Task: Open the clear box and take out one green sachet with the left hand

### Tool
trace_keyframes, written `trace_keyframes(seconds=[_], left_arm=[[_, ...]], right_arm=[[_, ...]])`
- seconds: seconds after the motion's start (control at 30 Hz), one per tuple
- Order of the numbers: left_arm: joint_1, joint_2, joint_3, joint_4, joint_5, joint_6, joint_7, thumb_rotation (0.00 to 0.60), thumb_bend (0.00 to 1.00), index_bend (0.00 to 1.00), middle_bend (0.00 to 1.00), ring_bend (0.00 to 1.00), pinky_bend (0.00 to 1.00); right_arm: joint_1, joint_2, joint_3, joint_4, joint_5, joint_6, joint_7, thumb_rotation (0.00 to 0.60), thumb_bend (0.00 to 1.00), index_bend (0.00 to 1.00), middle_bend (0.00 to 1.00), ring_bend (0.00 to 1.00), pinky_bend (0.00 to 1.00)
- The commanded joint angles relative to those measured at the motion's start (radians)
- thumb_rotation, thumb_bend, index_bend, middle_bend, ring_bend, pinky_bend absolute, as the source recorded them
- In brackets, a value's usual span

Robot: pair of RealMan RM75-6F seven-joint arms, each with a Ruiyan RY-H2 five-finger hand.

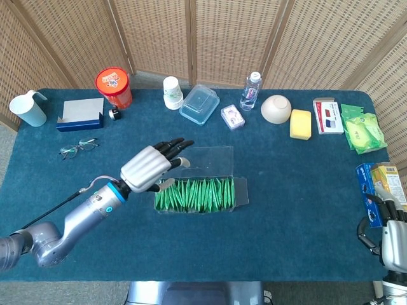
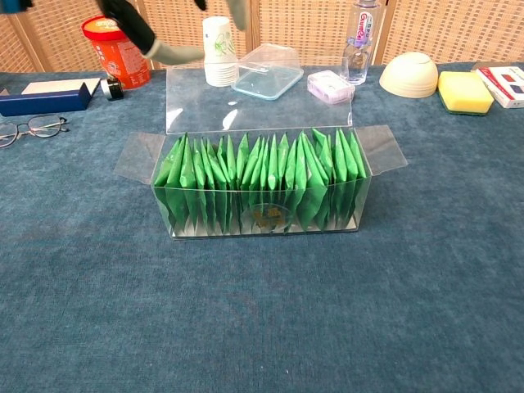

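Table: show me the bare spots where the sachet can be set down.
Widest bare cloth lies in front of the clear box; more lies to its right, below the yellow sponge. The back row from the red tub to the bowl is crowded.
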State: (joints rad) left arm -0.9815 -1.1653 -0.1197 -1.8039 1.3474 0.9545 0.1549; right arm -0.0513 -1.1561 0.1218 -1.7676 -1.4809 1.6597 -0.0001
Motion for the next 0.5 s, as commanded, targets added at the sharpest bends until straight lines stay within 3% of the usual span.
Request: trace_keyframes(seconds=[0.03,0.5], left_arm=[[-0.037,-0.034,-0.014,0.018,0.013,-0.047,0.047,0.6,0.37,0.3,0.03,0.0,0.18],[-0.122,-0.178,-0.049,0.088,-0.061,-0.136,0.203,0.6,0.37,0.34,0.03,0.0,0.17]], right_arm=[[-0.006,-0.001,-0.003,0.005,0.002,0.004,0.007,0.424,0.66,0.23,0.17,0.15,0.22],[-0.017,-0.003,-0.004,0.03,0.005,0.011,0.043,0.426,0.67,0.23,0.17,0.15,0.22]])
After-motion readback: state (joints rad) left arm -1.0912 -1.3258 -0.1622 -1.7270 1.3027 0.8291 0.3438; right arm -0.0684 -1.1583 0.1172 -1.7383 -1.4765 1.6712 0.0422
